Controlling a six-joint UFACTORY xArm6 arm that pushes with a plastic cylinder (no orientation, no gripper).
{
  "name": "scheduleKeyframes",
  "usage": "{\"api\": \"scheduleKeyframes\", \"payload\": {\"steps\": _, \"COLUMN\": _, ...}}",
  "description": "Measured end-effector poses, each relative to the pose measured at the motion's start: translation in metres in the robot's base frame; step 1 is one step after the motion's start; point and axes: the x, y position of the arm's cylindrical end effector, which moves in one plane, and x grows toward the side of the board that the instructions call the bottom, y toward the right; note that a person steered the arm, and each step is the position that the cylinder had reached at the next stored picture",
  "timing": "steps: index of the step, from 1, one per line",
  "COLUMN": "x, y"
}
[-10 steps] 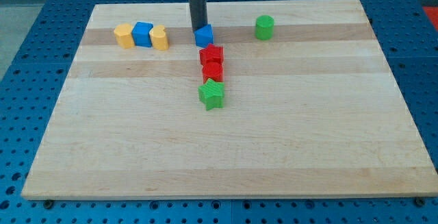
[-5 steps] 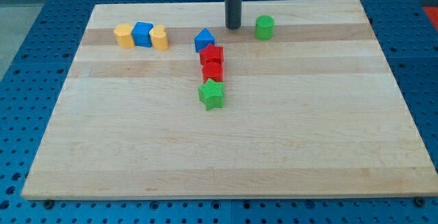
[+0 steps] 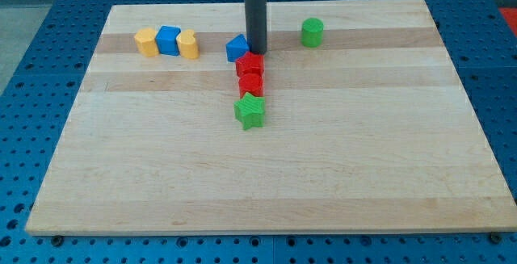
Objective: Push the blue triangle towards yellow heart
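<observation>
The blue triangle point(image 3: 237, 48) lies near the top middle of the wooden board point(image 3: 266, 175). My tip point(image 3: 256, 52) is down on the board against the triangle's right side, just above the upper red block point(image 3: 250, 64). At the view's left a row of three touching blocks stands: a yellow block point(image 3: 146, 42), a blue block point(image 3: 168, 39) and a second yellow block point(image 3: 187, 44), which is the one nearest the triangle. The yellow block nearest the triangle is the heart. A gap of bare board separates the triangle from this row.
A second red block point(image 3: 251, 84) and a green star point(image 3: 250, 112) stand in a column below the upper red block. A green cylinder point(image 3: 312, 32) stands to the right of my tip. The board rests on a blue perforated table point(image 3: 32, 70).
My tip went from the triangle's top to the right near the green cylinder, then came back down-left to the triangle's right side. The triangle has shifted slightly left.
</observation>
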Motion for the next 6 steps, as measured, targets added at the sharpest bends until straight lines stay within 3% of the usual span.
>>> {"api": "scheduleKeyframes", "payload": {"steps": 6, "x": 0.004, "y": -0.101}}
